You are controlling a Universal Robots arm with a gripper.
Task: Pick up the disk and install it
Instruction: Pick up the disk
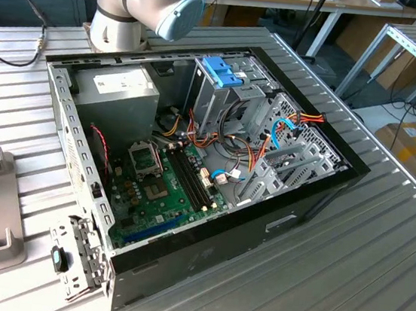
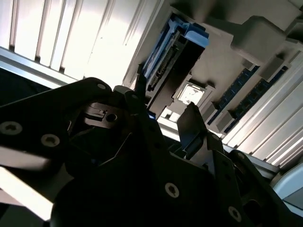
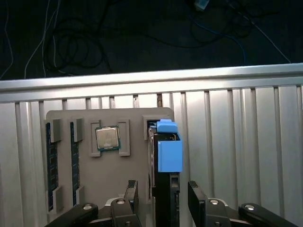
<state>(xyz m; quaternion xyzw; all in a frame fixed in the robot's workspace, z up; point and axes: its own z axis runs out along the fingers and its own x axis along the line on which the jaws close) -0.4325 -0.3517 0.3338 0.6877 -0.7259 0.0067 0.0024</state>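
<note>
The claw (image 3: 163, 196) is released: in both wrist views its two dark fingers (image 3: 132, 191) stand apart, one on either side of the disk (image 3: 169, 151), with a gap showing between each finger and the disk's faces. It grips nothing.

By count there is one disk, one grey holder plate (image 3: 128, 175), one square processor chip (image 3: 108, 138) and two memory sticks (image 3: 49, 165). All of them are seated in the plate, which lies flat on the ribbed metal tabletop (image 3: 246, 142). In the exterior view there is one opened computer case (image 1: 259, 230). Inside it are one green motherboard (image 1: 158, 187), one grey metal box with a white sticker (image 1: 121, 88) and one tall metal cage with a blue handle (image 1: 222, 74).

The arm's base (image 1: 118, 19) stands on the tabletop just behind the case's far wall. Above the base is a grey joint with a pale blue cap, and the arm rises out of the top of the exterior view. In the first wrist view the claw points down along the plate, its fingers aligned with the disk's flat sides.

The disk stands on edge in a slot at one side of the holder plate, apart from the chip, with the memory sticks at the plate's other side. Its blue plastic frame faces away from the claw. The disk's near end lies directly between the fingertips, and the rest of it extends beyond them.
</note>
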